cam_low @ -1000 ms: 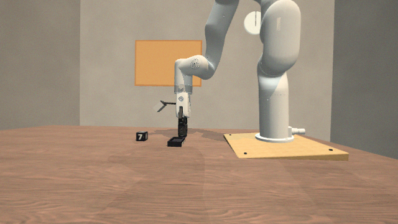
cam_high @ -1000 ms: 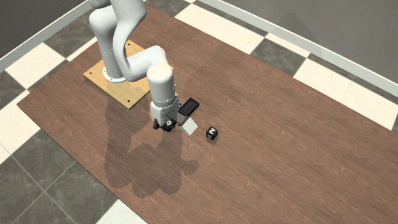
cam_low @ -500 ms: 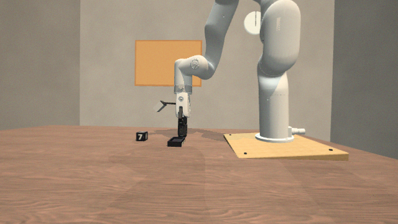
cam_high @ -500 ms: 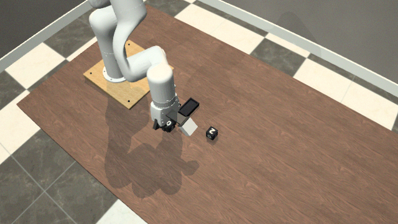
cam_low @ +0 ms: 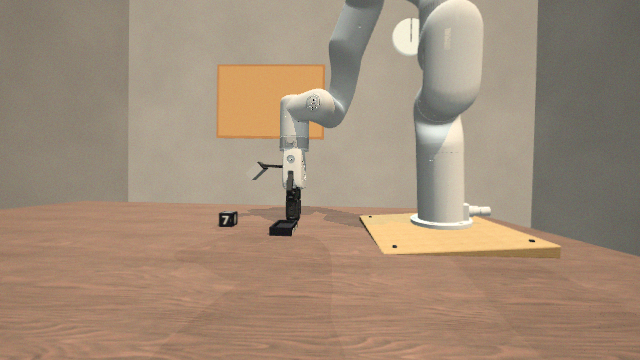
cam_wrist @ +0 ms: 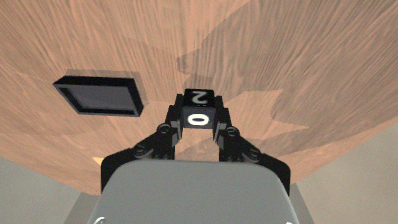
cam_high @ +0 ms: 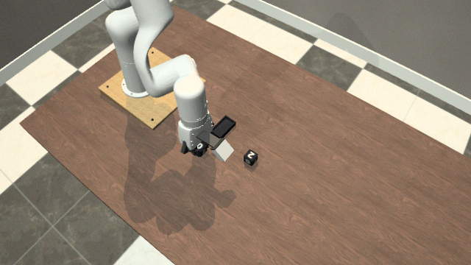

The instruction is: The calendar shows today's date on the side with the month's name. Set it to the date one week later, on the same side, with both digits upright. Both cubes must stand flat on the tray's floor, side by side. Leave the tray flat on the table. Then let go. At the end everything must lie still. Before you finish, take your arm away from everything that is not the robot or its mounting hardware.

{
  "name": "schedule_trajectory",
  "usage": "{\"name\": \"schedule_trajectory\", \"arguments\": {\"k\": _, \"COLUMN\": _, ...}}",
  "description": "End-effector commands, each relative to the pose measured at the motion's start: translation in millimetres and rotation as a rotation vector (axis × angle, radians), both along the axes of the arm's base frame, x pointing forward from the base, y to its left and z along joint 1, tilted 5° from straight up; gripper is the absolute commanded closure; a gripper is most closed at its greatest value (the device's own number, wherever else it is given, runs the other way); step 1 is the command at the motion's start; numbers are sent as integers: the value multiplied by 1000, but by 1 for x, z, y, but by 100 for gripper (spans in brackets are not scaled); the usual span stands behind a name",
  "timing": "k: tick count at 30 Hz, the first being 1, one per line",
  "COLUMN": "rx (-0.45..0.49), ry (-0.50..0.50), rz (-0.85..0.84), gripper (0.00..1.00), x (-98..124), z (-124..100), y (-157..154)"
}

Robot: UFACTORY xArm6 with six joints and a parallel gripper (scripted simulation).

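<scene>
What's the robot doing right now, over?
Gripper shut on a number cube, held beside the tray. Tray holds no cubes. Second cube sits apart on the table. Nothing blocking.
</scene>
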State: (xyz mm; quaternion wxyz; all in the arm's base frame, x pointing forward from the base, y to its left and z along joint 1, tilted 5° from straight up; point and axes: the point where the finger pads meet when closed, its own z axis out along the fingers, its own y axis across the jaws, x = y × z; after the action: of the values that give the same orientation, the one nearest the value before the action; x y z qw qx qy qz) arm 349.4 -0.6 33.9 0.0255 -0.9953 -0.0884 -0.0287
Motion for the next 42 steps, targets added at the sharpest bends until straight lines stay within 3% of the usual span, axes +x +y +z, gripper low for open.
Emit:
{"name": "schedule_trajectory", "arguments": {"k": 1, "rx": 0, "ry": -3, "rz": 0, "gripper": 71, "x": 1, "z": 1, "y": 0}}
{"name": "schedule_trajectory", "arguments": {"k": 42, "rx": 0, "ry": -3, "rz": 0, "gripper": 71, "x": 2, "z": -3, "y": 0}}
